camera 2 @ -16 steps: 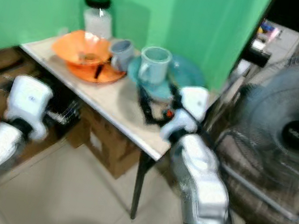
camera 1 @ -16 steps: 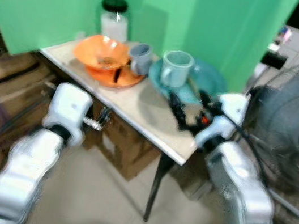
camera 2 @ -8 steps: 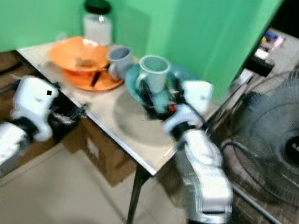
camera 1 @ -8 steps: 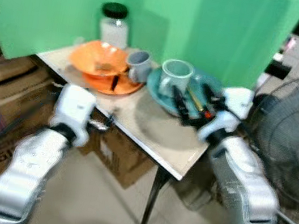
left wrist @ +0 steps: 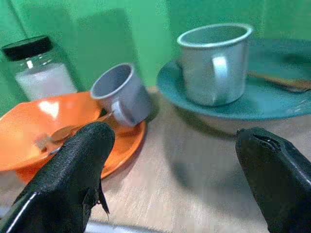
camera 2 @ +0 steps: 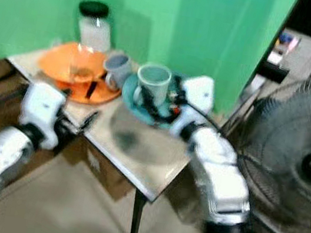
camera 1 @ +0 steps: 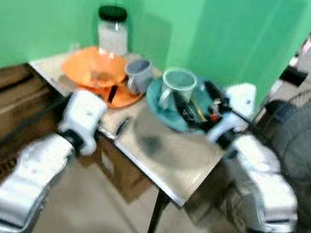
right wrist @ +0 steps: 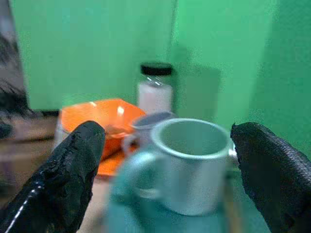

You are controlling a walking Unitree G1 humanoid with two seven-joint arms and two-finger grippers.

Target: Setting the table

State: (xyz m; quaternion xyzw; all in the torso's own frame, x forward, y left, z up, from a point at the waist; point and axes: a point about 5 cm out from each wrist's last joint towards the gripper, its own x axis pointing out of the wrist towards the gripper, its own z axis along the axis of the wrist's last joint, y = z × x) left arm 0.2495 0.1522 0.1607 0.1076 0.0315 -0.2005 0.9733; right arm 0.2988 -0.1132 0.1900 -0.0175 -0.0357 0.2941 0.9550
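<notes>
On your left, the left gripper (left wrist: 170,174) sits low at the near edge of the small beige-topped table (camera 1: 166,160), its two black fingers (left wrist: 73,174) spread wide apart and holding nothing. At the table's far left corner, against the green wall, stands a clear glass jar with a black lid (camera 1: 111,28). Just in front of it, an orange plastic bowl (camera 1: 92,67) rests on an orange plate (left wrist: 121,148), with a spoon (left wrist: 63,136) lying in the bowl. A small grey mug (left wrist: 121,94) lies tilted against the plate's rim, its mouth facing the jar.

Moving right, a round teal plate (left wrist: 272,99) carries an upright pale grey-green metal mug (left wrist: 216,63) with its handle towards the left gripper. A thin utensil (left wrist: 282,82) lies on the teal plate beside the mug; you cannot tell its type.

The right gripper (right wrist: 165,170) hovers over the teal plate, fingers (right wrist: 73,179) wide open on either side of the upright mug and not touching it. A grey pedestal fan (camera 2: 301,171) stands at far right.
</notes>
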